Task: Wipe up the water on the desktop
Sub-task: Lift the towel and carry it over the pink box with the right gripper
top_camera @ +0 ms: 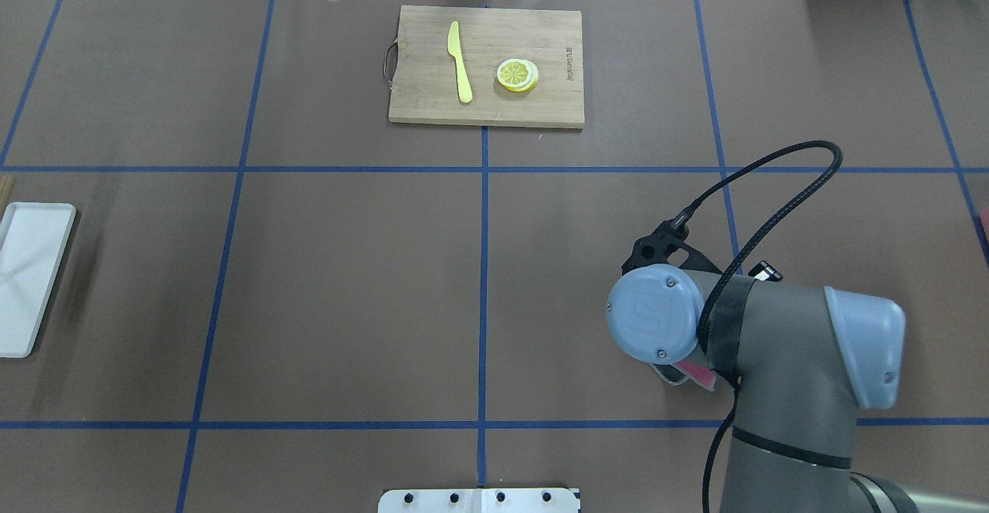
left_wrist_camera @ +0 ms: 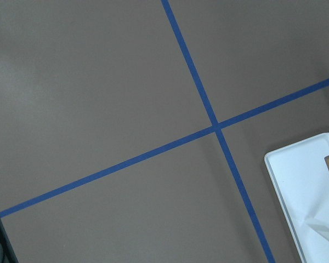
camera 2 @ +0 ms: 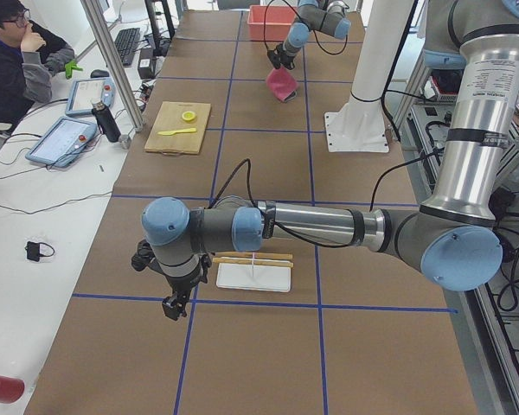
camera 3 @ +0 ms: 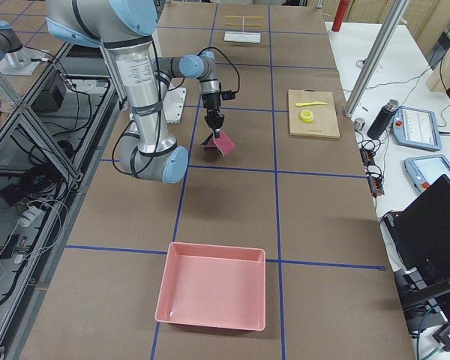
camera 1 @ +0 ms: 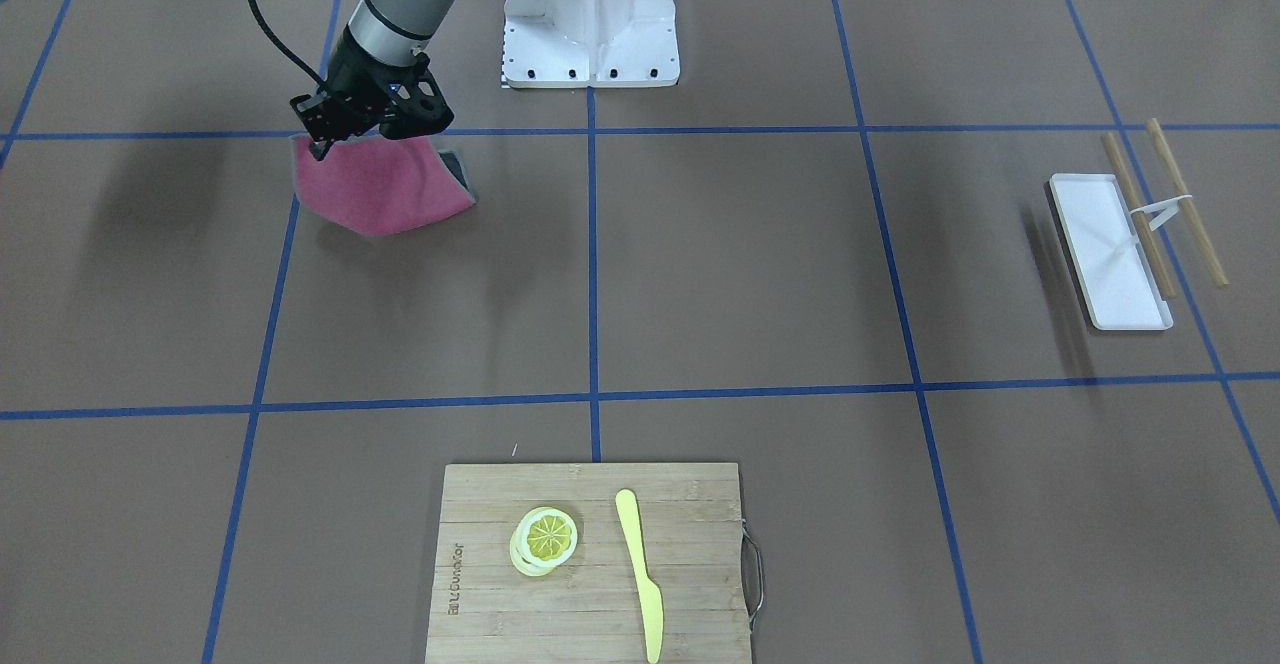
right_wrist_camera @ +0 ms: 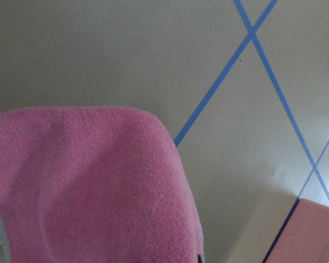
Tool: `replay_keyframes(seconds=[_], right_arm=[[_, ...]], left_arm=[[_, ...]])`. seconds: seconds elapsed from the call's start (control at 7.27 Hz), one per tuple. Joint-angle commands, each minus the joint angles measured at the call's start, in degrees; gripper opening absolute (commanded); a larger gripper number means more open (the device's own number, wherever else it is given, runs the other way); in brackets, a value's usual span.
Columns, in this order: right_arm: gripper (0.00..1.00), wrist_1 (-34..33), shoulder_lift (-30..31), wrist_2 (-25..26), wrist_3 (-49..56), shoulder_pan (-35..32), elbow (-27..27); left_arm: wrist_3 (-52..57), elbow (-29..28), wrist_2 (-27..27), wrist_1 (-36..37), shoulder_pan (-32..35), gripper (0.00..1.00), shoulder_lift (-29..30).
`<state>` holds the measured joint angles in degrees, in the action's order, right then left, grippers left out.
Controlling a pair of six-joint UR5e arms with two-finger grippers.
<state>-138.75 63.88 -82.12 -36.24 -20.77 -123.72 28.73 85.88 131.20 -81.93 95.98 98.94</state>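
The desktop (camera 1: 740,264) lay flat and brown under blue tape lines, showing in every view. No puddle or wet patch showed on it anywhere; too faint to see, or none there, couldn't tell.

A pink cloth (camera 1: 385,189) hung near the robot-side edge, on the robot's right of the white base (camera 1: 590,34). The right gripper (camera 1: 322,144) was pinched narrow on the cloth's top corner. The cloth hung down with its lower part clear of the surface.

The left gripper (camera 2: 169,307) hovered above the desktop near the left end, beside the tray. It was wide open.

Progress, judged: the cloth was picked up and held clear of the surface, but whether wiping was starting, underway or done couldn't be told. Left: any strokes still to make, then putting the cloth away.

Other stuff:
- Cutting board (camera 1: 590,564) at the middle of the operator-side edge, with a lemon slice (camera 1: 545,539) and a yellow knife (camera 1: 640,574) on it.
- White tray (camera 1: 1105,249) with two sticks (camera 1: 1185,204) toward the left end.
- Pink bin (camera 3: 212,285) toward the right end.
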Motion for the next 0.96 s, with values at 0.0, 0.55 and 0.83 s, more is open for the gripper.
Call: replay_keyframes(seconds=[0.0, 0.55, 0.83], right_arm=[[0.00, 5.0, -1.2, -7.6, 0.1, -9.4, -5.6], [0.00, 11.0, -0.6, -31.4, 16.6, -40.5, -4.3], [0.00, 11.1, 5.1, -36.4, 24.9, -52.3, -0.8]], left_arm=[[-0.1, -0.6, -0.1, 0.1, 0.0, 0.99, -1.0], [-10.8, 4.5, 6.7, -0.3, 0.0, 0.99, -6.4], [-13.5, 5.9, 6.7, -0.3, 0.0, 0.99, -7.5]])
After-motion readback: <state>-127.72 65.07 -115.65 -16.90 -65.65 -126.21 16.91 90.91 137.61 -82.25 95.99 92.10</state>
